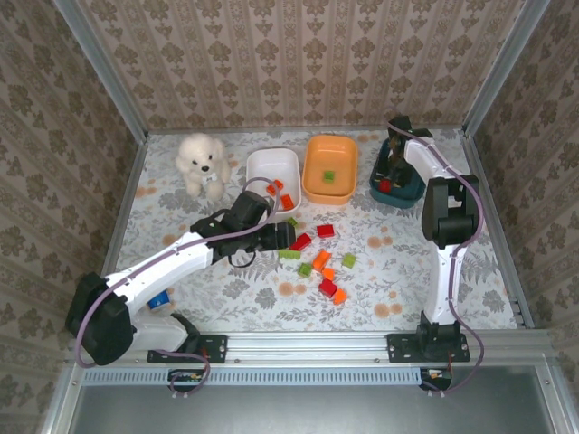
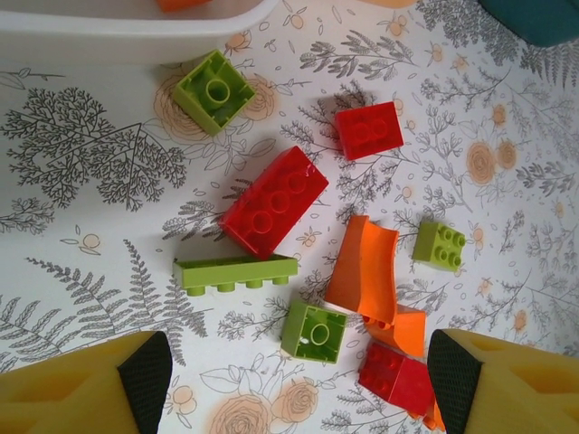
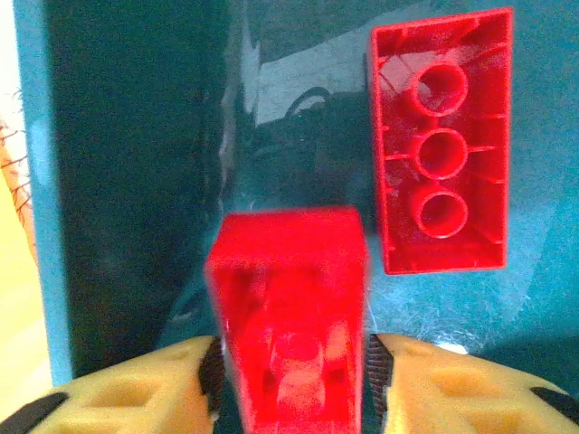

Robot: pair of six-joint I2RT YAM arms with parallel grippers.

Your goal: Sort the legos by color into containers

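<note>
**Left hand** (image 2: pixel 298 380): jaws wide, nothing held. It hangs over the loose bricks on the bench (image 2: pixel 81 235).
- Between its fingertips: small green brick (image 2: pixel 313 331), hollow side up.
- Against its right finger: low red brick (image 2: pixel 395 378), beside an orange piece (image 2: pixel 364 269).
- Just ahead: long green brick (image 2: pixel 235 273) on its side, and beside it the long red brick (image 2: pixel 274 201), lying at a slant.
- Farther ahead: square red brick (image 2: pixel 369 129). Also a square green brick (image 2: pixel 214 90), hollow side up, near the white tub (image 2: pixel 118 36).

**Right hand** (image 3: pixel 289 362): lowered into the dark teal tub (image 3: pixel 136 181).
- A blurred red brick (image 3: pixel 289 316) stands between its pads, sides against both. Whether the pads press it cannot be told.
- Ahead and to the right: flat red brick (image 3: pixel 441 145), hollow side up on the tub floor.

**Orange tub** (image 1: pixel 339 154): between the other two tubs, holding one green piece (image 1: pixel 328 175).
</note>
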